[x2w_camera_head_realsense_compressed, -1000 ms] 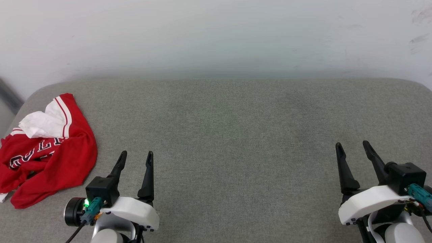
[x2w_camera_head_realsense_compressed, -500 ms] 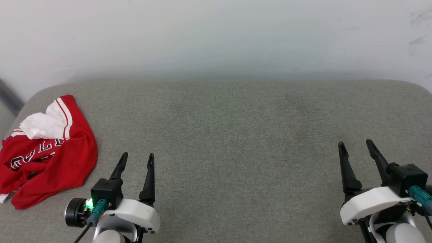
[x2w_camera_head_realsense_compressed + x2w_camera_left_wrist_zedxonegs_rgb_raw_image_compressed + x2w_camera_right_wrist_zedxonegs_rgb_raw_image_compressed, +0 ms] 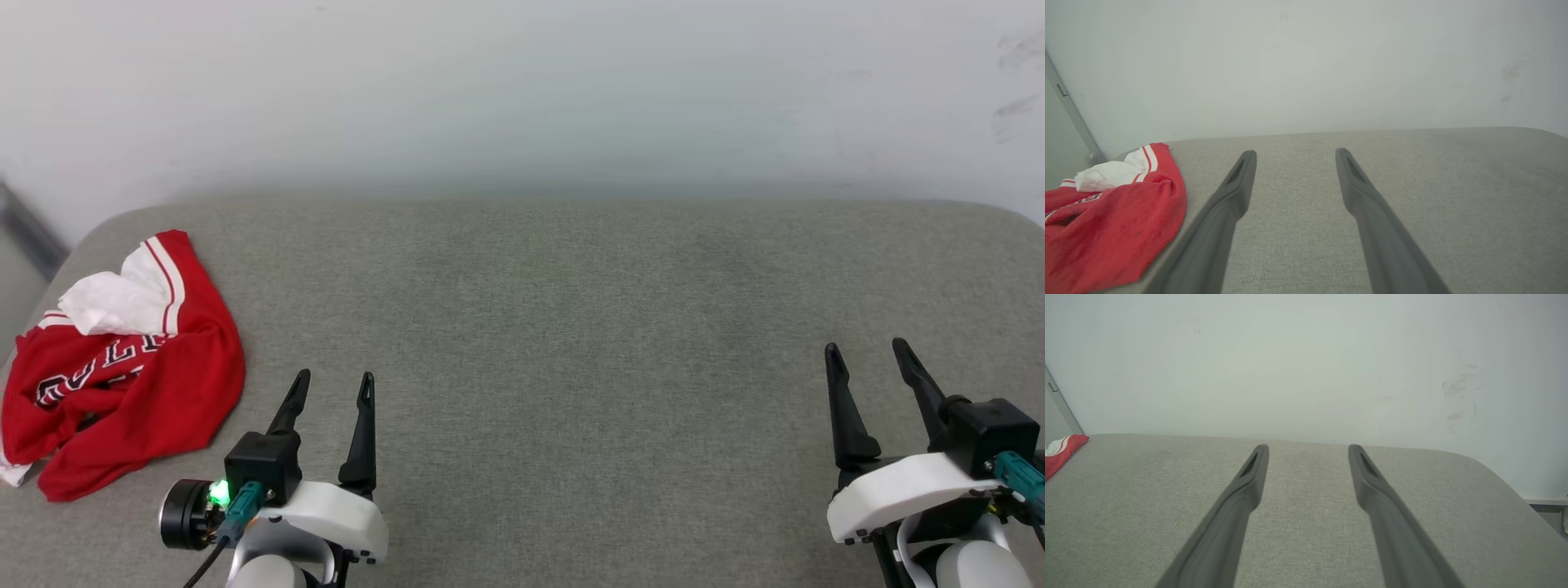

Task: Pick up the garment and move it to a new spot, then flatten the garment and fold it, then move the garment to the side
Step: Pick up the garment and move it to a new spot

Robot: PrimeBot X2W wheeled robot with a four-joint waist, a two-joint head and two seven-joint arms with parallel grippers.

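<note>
The garment [image 3: 122,367], a red jersey with a white sleeve and black lettering, lies crumpled at the far left of the grey cushioned surface [image 3: 571,327]. In the left wrist view the garment [image 3: 1106,220] sits to the left of my fingers, and in the right wrist view a red corner of the garment [image 3: 1061,451] shows at the left edge. My left gripper [image 3: 333,380] stands open a short way to the right of the garment, not touching it. My right gripper [image 3: 867,351] stands open at the lower right, far from the garment. Both hold nothing.
A pale wall [image 3: 522,90] rises behind the cushioned surface. The surface's rounded left edge [image 3: 49,278] runs just beside the garment, with a grey strip [image 3: 28,229] beyond it. The wide grey span lies between my two grippers.
The whole picture has shifted slightly down and right, so the camera has moved. My left gripper sits a little lower in view, my right one a little further right, and both stay open. The garment lies as before.
</note>
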